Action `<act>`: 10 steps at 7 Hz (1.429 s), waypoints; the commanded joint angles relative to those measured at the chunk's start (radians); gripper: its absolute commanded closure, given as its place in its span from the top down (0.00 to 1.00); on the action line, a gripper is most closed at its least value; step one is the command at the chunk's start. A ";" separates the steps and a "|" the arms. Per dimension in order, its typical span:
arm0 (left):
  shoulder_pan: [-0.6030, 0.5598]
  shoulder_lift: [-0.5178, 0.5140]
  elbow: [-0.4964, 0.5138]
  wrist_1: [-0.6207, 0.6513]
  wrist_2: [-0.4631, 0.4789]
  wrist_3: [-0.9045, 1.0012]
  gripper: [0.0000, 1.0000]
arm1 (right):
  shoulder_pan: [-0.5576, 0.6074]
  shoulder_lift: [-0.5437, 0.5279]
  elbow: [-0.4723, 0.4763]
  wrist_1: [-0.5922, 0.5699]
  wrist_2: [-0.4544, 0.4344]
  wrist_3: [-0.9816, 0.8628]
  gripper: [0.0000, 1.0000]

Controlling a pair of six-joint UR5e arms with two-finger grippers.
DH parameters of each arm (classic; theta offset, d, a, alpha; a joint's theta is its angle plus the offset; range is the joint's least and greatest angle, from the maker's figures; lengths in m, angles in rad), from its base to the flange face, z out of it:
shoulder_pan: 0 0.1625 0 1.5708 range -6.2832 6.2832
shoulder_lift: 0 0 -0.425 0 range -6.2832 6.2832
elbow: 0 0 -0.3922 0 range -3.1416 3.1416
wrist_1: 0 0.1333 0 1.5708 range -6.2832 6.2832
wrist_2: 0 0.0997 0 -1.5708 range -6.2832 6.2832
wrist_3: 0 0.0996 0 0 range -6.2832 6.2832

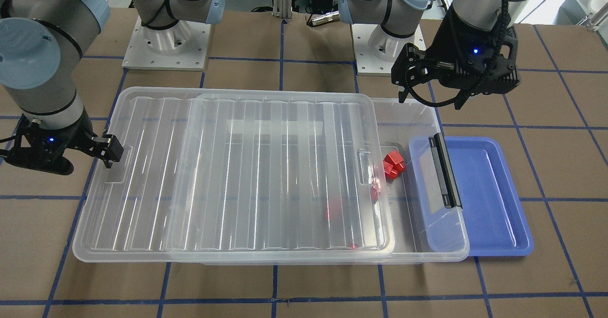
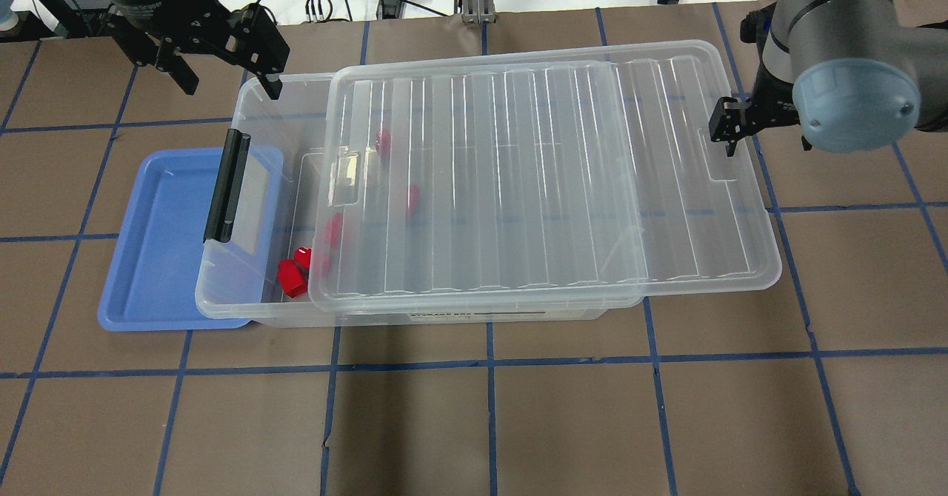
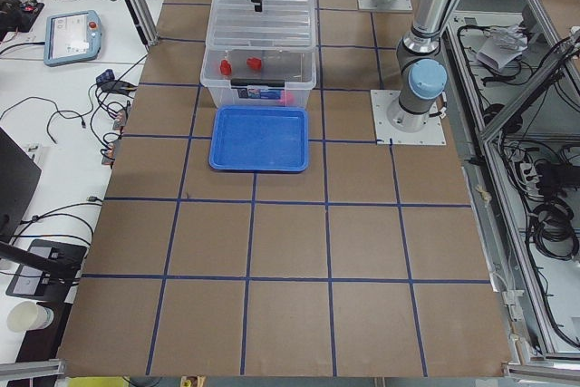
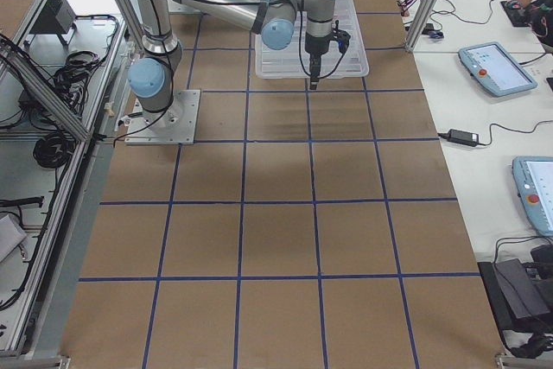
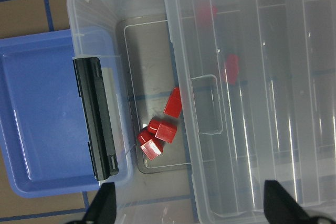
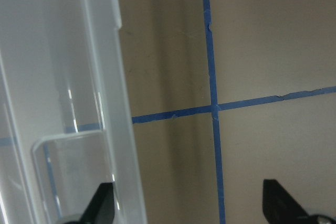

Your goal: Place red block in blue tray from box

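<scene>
The clear box (image 2: 266,185) has its ribbed lid (image 2: 518,178) slid toward my right side, so the end with the black latch (image 2: 226,185) is uncovered. Several red blocks (image 2: 292,277) lie in that uncovered end, also seen in the front view (image 1: 393,163) and the left wrist view (image 5: 157,135). More red blocks show dimly under the lid. The blue tray (image 2: 155,244) lies empty beside and partly under the latch end. My left gripper (image 2: 226,66) is open and empty, above the box's far latch-end corner. My right gripper (image 2: 729,129) is open at the lid's outer edge (image 6: 121,129).
The table is brown board with a blue tape grid (image 2: 489,359). The two arm bases (image 1: 166,38) stand behind the box. The lid overhangs the box on my right side (image 1: 99,213).
</scene>
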 commanded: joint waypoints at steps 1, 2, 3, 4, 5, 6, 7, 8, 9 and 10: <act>-0.001 -0.002 -0.001 0.000 -0.006 -0.026 1.00 | -0.027 -0.008 0.002 0.002 -0.005 -0.006 1.00; -0.004 -0.002 -0.009 0.000 -0.006 -0.045 1.00 | -0.039 -0.010 0.008 0.002 -0.025 -0.006 1.00; -0.008 -0.002 -0.024 0.001 -0.008 -0.100 1.00 | -0.047 -0.010 0.008 0.002 -0.028 -0.014 1.00; -0.013 -0.003 -0.027 0.009 -0.009 -0.111 1.00 | -0.065 -0.010 0.008 0.003 -0.036 -0.023 1.00; -0.016 -0.006 -0.032 0.012 -0.011 -0.109 1.00 | -0.079 -0.010 0.008 0.003 -0.036 -0.060 1.00; -0.020 -0.025 -0.038 0.030 -0.011 -0.088 1.00 | -0.084 -0.010 0.008 0.003 -0.036 -0.100 1.00; -0.025 -0.037 -0.081 0.046 -0.010 -0.080 1.00 | -0.085 -0.010 0.010 0.003 -0.037 -0.106 1.00; -0.027 -0.051 -0.143 0.157 -0.009 -0.047 1.00 | -0.085 -0.011 0.008 0.003 -0.036 -0.109 1.00; -0.022 -0.063 -0.218 0.273 -0.009 0.034 1.00 | -0.084 -0.014 -0.013 0.005 -0.034 -0.108 1.00; -0.019 -0.069 -0.280 0.303 -0.006 0.071 1.00 | -0.076 -0.027 -0.033 0.003 -0.013 -0.099 1.00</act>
